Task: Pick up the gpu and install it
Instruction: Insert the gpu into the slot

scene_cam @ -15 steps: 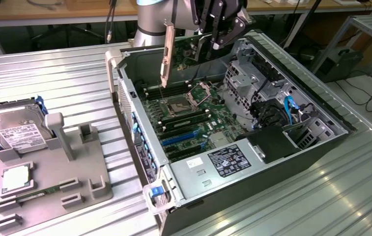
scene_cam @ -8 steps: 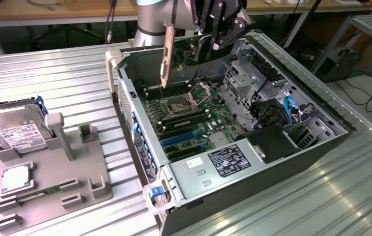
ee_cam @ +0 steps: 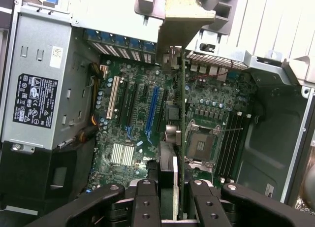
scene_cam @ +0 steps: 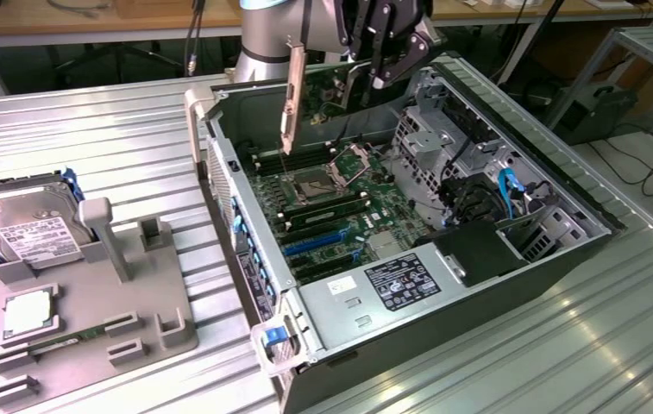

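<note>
Above the open computer case (scene_cam: 556,250), your gripper (scene_cam: 386,73) holds the gpu (scene_cam: 329,90) tight between its fingers (ee_cam: 202,202). The card hangs up in the air, on its edge, with its pale metal end (scene_cam: 294,95) upright at one side. Look under it and you see the green board (ee_cam: 142,118) with its blue slot (ee_cam: 154,109). The hard drive (scene_cam: 29,228) sits on the gray tray (scene_cam: 84,328), well apart.

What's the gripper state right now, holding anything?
Gripper: closed on the gpu, which hangs edge-down above the open computer case.
</note>
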`<action>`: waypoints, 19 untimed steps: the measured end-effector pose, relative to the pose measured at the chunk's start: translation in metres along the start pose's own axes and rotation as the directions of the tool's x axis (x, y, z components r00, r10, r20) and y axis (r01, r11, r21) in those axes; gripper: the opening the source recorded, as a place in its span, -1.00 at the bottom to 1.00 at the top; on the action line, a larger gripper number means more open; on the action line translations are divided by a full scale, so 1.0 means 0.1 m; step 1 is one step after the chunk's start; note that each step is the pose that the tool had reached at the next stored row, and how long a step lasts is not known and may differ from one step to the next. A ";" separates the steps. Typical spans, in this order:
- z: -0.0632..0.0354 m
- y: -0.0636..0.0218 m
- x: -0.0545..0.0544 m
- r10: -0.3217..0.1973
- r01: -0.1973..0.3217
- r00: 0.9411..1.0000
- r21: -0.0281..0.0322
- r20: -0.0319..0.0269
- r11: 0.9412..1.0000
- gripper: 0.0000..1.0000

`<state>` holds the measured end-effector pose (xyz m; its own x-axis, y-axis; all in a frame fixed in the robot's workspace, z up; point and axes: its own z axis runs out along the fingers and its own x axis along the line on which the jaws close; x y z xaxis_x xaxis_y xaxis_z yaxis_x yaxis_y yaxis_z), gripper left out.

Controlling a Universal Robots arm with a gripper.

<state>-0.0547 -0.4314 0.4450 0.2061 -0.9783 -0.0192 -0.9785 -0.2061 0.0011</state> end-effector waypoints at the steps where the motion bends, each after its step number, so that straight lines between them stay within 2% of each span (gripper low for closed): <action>1: 0.001 0.000 0.00 0.001 -0.001 1.000 0.000 0.000 1.000 -0.44; 19: 0.028 0.000 0.00 0.024 -0.024 1.000 0.000 0.000 1.000 -0.44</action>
<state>-0.0547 -0.4314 0.4422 0.1824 -0.9830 -0.0191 -0.9832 -0.1825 0.0011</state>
